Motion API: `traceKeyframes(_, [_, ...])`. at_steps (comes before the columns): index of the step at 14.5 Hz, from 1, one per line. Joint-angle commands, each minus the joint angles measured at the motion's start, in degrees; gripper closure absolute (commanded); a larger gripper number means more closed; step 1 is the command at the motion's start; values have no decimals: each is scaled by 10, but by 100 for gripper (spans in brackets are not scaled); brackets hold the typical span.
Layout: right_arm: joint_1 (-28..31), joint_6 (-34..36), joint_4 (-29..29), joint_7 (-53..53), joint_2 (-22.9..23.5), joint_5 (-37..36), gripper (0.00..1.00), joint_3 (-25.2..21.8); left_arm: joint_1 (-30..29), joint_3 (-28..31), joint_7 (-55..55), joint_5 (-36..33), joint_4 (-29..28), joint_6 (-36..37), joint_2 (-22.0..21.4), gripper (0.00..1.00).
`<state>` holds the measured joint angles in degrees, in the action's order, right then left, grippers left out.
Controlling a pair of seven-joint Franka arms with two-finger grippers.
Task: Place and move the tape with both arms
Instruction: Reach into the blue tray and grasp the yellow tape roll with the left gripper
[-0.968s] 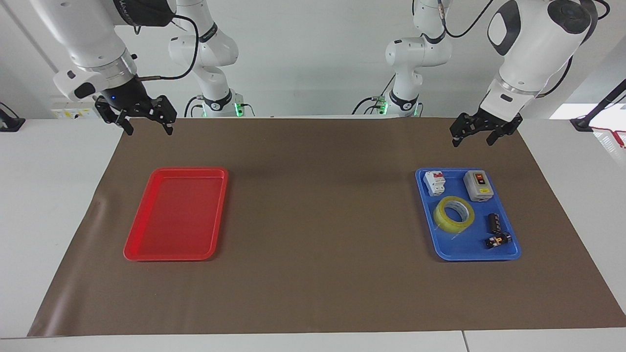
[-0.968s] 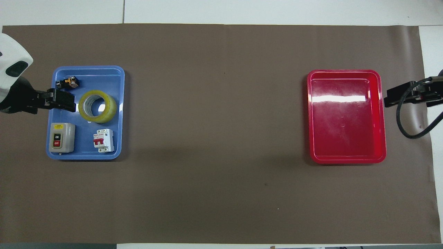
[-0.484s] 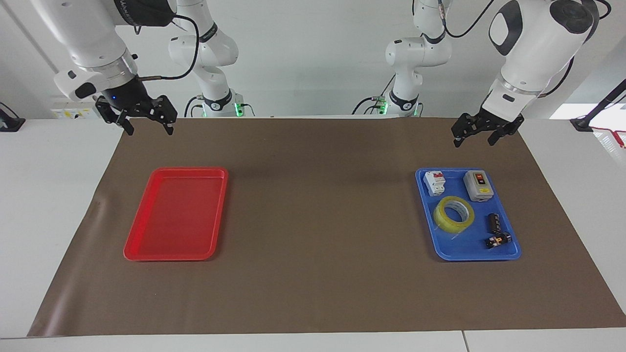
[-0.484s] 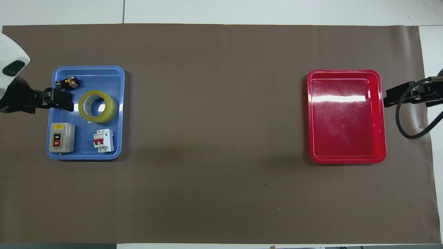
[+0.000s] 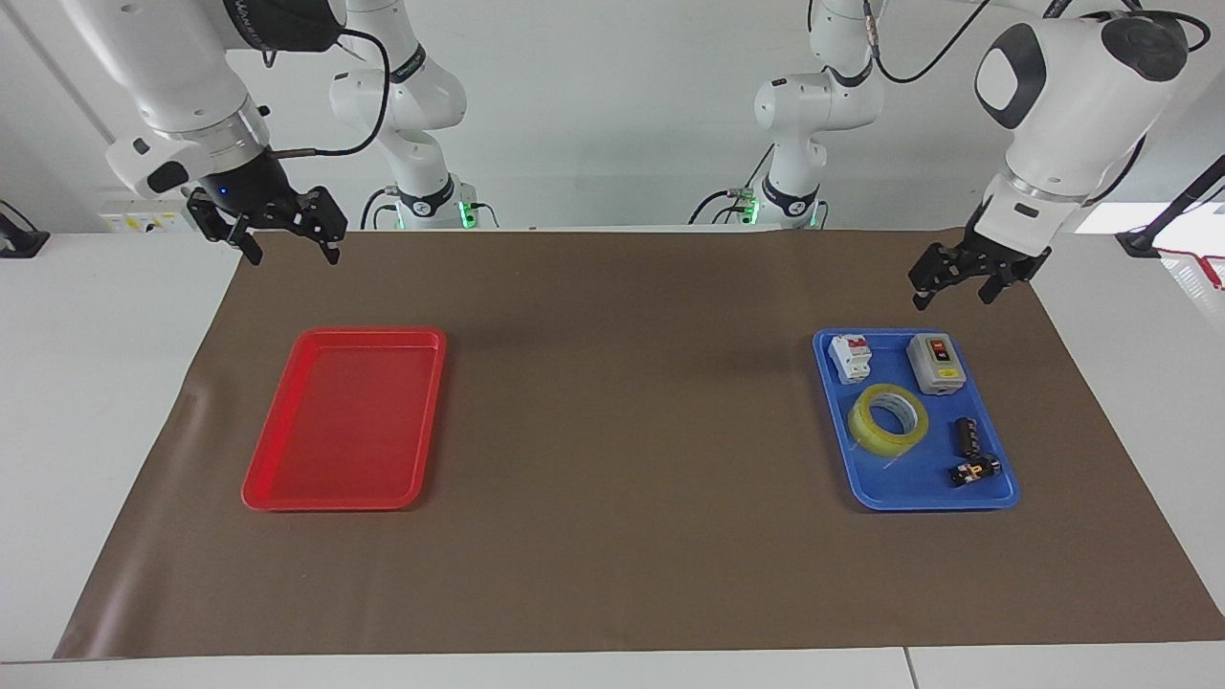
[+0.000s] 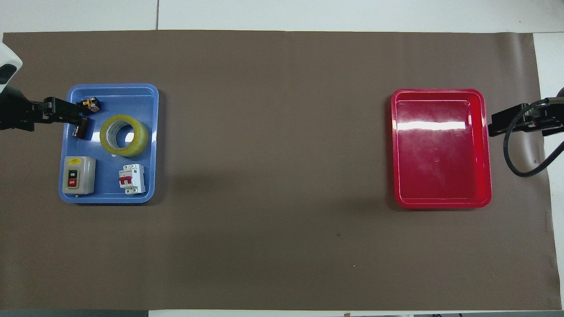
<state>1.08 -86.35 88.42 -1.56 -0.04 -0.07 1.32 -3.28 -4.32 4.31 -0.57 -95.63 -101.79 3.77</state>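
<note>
Here, in the facing view, the tape lies flat in the blue tray at the left arm's end of the tabletop, ring opening upward, with a white circuit breaker and a grey on/off switch box nearer to the robots and a small black cylindrical part beside it. The left pincer hangs in the air over the brown mat just at the robots' edge of that tray, its fingers spread apart and holding nothing. The right pincer waits up over the mat's corner near the red tray, likewise open and empty. The roll looks light and stiff, a rigid pale core under glossy wound film, so it should keep its shape under a squeeze, though the smooth yellow wall may be slippery. In the overhead view the tape shows its hollow centre plainly, and the left pincer covers the tray's edge beside the small black and orange part. The best hold, I judge, is across one side of the ring, one finger inside the core and one on the outer wall, since the full width looks broad for these fingers. The right pincer sits beside the red tray.
</note>
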Motion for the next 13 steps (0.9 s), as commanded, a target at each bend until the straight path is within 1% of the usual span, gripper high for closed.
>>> traceKeyframes(1, [2, -1, -8, 14, 5, -7, 0, 3, -29, 0, -6, -13, -15, -66, 47, 0])
traceKeyframes(3, [2, -1, -8, 14, 5, -7, 0, 3, -37, 0, -8, -14, -53, -128, 62, 0])
traceKeyframes(5, [2, -1, -8, 14, 5, -7, 0, 3, -64, 0, -13, -28, -96, -206, 81, 0])
traceKeyframes(6, [2, -1, -8, 14, 5, -7, 0, 3, -79, 0, -38, -34, -119, -246, 85, 0])
traceKeyframes(7, [2, -1, -8, 14, 5, -7, 0, 3, -93, 0, -60, -34, -134, -267, 86, 0])
traceKeyframes(8, [2, -1, -8, 14, 5, -7, 0, 3, -98, -1, -61, -34, -141, -277, 91, 0])
traceKeyframes(13, [2, 0, -8, 15, 5, -7, 0, 3, -65, -2, 3, -34, -148, -269, 98, 0])
